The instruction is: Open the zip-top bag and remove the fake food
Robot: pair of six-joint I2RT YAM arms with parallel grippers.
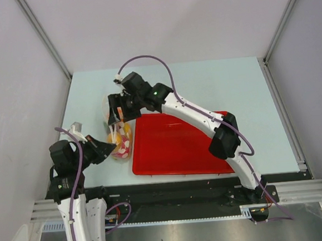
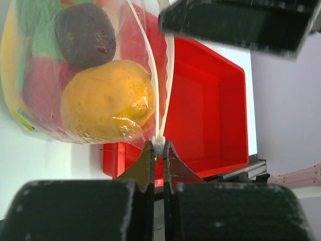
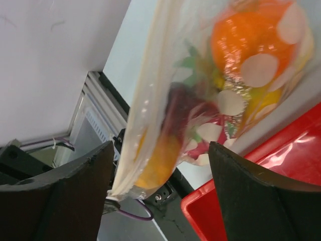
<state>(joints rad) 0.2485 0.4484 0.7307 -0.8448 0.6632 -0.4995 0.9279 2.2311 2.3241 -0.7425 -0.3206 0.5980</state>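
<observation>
**Left pincer nipped on the bag's edge beside the red tray**

The zip-top bag (image 1: pixel 121 141) hangs outside the red tray (image 1: pixel 179 144), just beside the tray's edge on the left arm's side. It runs along that edge, over the pale surface (image 1: pixel 214 83). The bag is raised off the surface. It is clear, crinkly and printed with white dots, and the fake food (image 2: pixel 108 100) is inside it.

The left pincer (image 2: pixel 158 150) is at the end of the bag nearer the tray's front corner. Its two fingers are pressed together on a thin white strip at the bag's rim, and the plastic rises away from them in a narrow fold. Through the film just above that grip are a yellow fruit (image 2: pixel 100 108), a dark round fruit (image 2: pixel 85 32) and part of a pink-and-green fruit (image 2: pixel 40 88). In that view the tray lies behind the bag, and its inside is bare.

The right arm reaches across the tray, so the right pincer (image 3: pixel 160 150) is over the bag's far end, near the tray's back corner. Its fingers stand apart with the bag between them, and no pad visibly presses on the plastic. An orange (image 3: pixel 246 35) shows through the dotted film close to that camera, with the tray's red corner below it.
</observation>
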